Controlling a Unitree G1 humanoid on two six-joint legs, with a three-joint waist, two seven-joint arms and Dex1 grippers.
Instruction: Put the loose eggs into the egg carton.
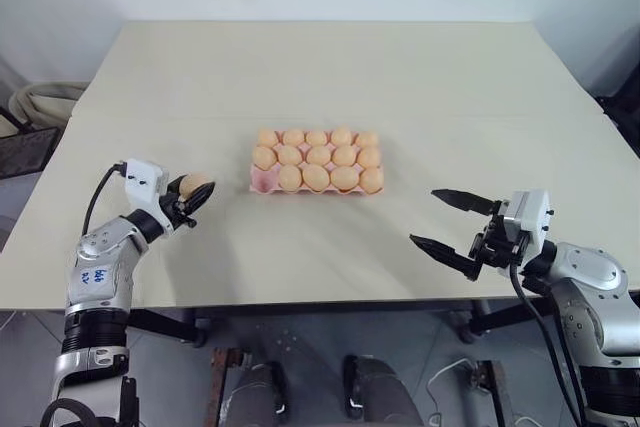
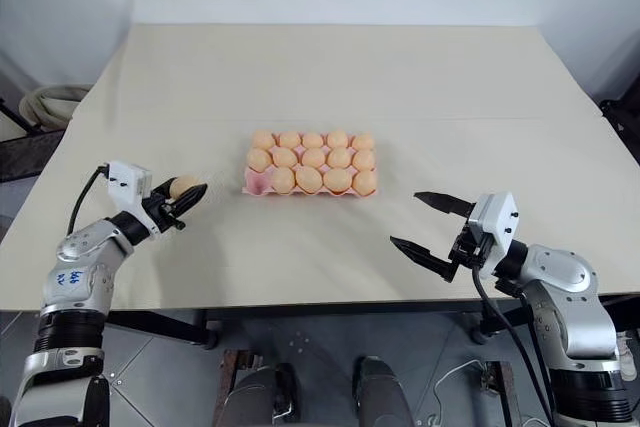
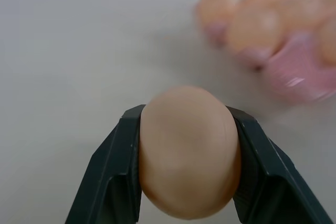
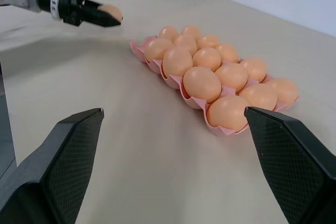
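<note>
L gripper (image 1: 192, 197) clamps egg (image 1: 194, 185) left of egg carton (image 1: 262, 181); R gripper (image 1: 447, 219) wide open, holding nothing, near table (image 1: 400, 77) front edge.

egg (image 3: 188, 150) gripped, pink carton (image 1: 262, 182) nearly full

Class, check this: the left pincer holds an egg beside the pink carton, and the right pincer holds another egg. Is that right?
Not quite. The right pincer holds nothing; it is open, as the left eye view shows. The left pincer does hold an egg beside the pink carton.
</note>
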